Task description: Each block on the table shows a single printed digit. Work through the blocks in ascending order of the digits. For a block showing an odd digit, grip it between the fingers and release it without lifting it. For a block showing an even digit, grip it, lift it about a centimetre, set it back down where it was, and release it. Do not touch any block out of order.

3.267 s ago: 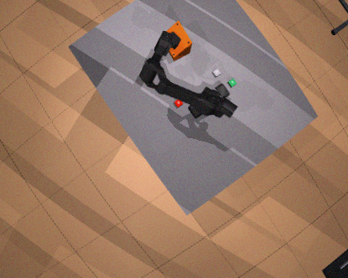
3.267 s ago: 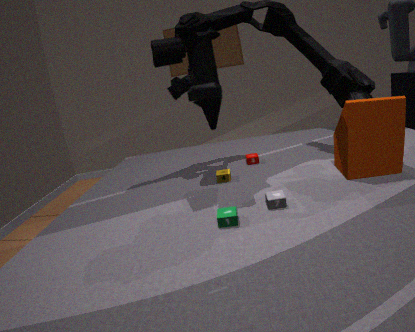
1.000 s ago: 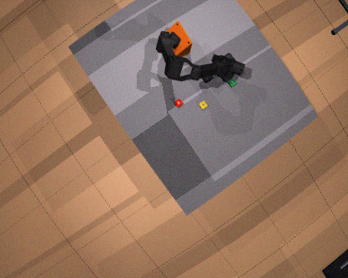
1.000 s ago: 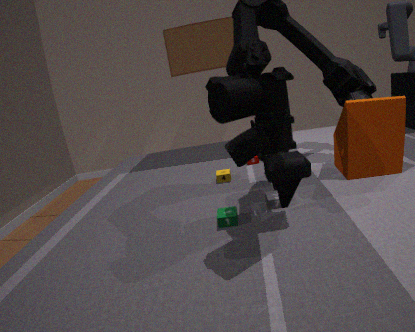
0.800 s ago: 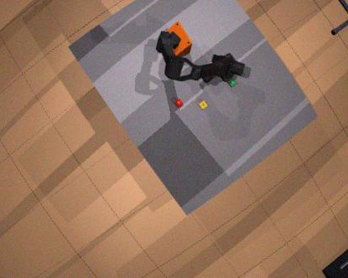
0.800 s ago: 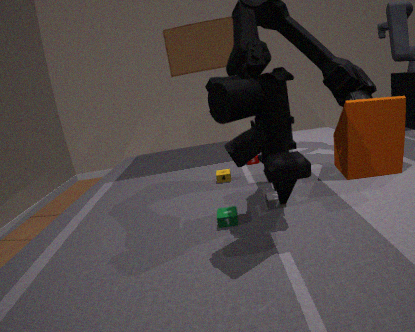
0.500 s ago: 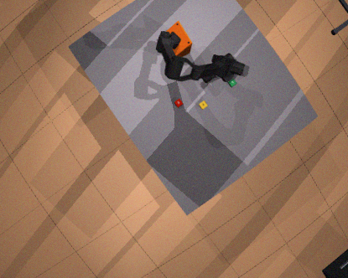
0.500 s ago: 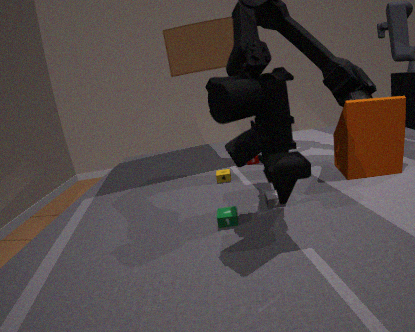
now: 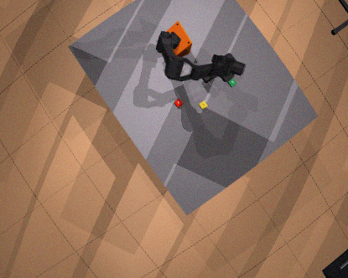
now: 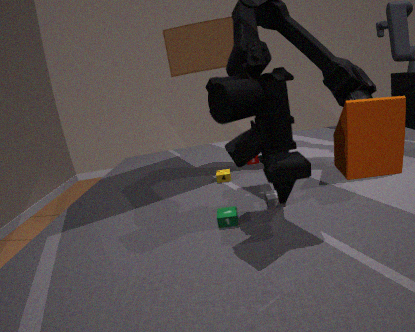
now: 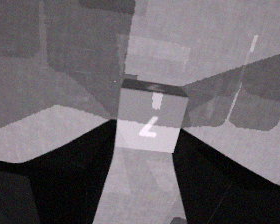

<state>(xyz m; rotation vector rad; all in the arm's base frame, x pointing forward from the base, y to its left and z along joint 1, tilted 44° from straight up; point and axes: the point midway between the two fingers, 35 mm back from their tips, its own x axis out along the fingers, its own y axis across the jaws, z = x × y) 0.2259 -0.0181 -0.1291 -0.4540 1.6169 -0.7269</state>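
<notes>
A grey block (image 11: 151,112) (image 10: 271,196) stands on the table (image 10: 136,295); its top mark looks like an upside-down 7 in the wrist view. My gripper (image 11: 145,131) (image 10: 277,199) is shut on it, a fingertip against each side. A green block (image 9: 232,83) (image 10: 227,218) showing 1 lies close by. A yellow block (image 9: 203,105) (image 10: 223,176) shows what looks like a 4. A red block (image 9: 179,103) (image 10: 253,160) is farther off, its digit unreadable and partly behind the arm in the exterior view. The arm hides the grey block in the top view.
An orange wedge-shaped box (image 9: 182,39) (image 10: 373,137) stands by the arm's base. The green block is the nearest neighbour of the gripped block. Shadows of the arm fall across the table.
</notes>
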